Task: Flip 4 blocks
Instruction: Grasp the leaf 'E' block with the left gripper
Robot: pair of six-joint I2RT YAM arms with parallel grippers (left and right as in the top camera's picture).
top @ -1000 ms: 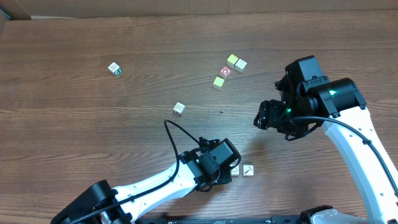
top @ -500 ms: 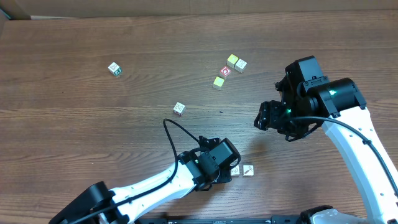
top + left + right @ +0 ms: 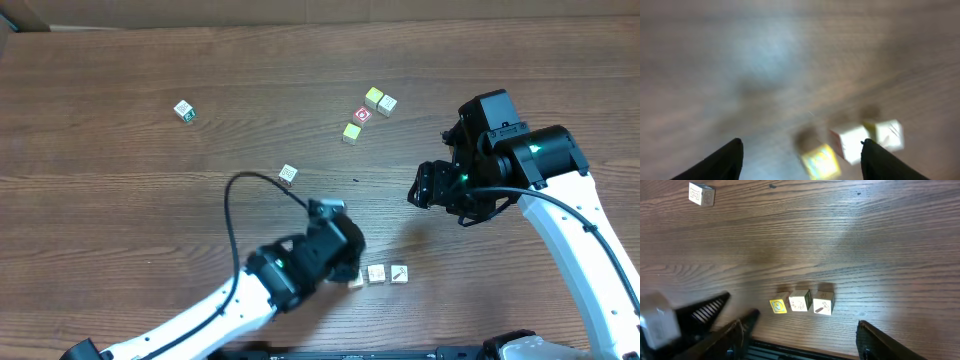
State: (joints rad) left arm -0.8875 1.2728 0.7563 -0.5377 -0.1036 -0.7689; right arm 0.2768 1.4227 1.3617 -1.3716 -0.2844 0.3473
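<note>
Left pincer [image 3: 801, 144]: open. Its two dark fingers [image 3: 729, 156] stand wide apart at the lower corners of the blurred left wrist view, with nothing clamped between them. In the overhead view the left arm lies low over the front of the worktop [image 3: 120, 200], its head just beside the left end of a row of three blocks. The row reads left to right: yellow-topped block [image 3: 355, 279], middle block [image 3: 376, 274], end block [image 3: 399, 273]. All three rest on the worktop side by side, close together. The right wrist view shows a small printed mark on each upper face, the one on the end block being a dark diagonal. A fourth block [image 3: 288, 174], cream with dark marks, sits alone farther back, well apart from the row. Right pincer [image 3: 421, 188]: open and empty, held clear of the worktop behind and to the right of the row, touching no block. Other cubes lie at the back. A pale green cube [image 3: 374, 97] touches a cream cube [image 3: 387, 104]. A red-faced cube [image 3: 362, 115] is just beside them, and a yellow-green cube [image 3: 351, 131] is near. A green-marked cube [image 3: 183, 110] stands alone at the back left.
</note>
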